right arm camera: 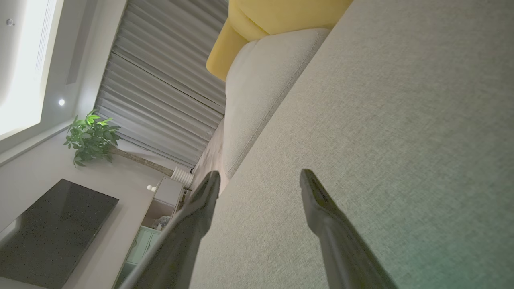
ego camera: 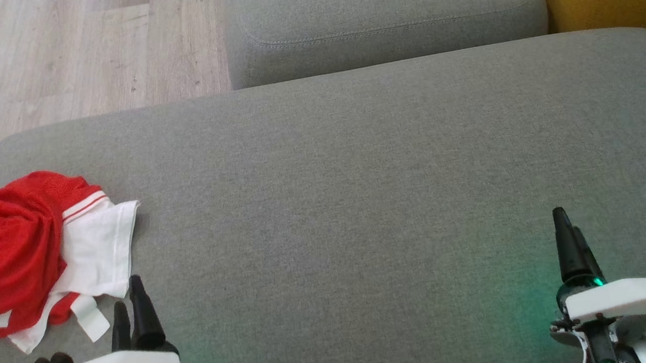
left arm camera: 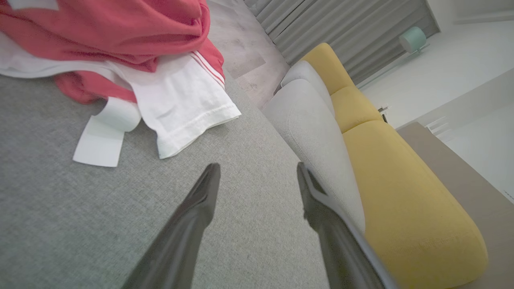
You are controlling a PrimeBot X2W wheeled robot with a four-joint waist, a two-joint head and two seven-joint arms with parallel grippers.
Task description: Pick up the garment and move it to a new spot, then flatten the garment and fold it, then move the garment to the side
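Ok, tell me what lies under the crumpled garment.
The garment lies on the grey cushion, whose fabric shows beside it. Red folds sit over its white part. Anything beneath the heap is covered.

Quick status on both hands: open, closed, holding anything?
Left hand: open, empty, close to the garment but not touching it.
Right hand: open, empty, over the grey cushion.

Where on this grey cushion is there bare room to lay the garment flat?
Bare: the grey cushion from the left gripper across to the right gripper and up to its far edge. Crowded: the left end, under the garment.
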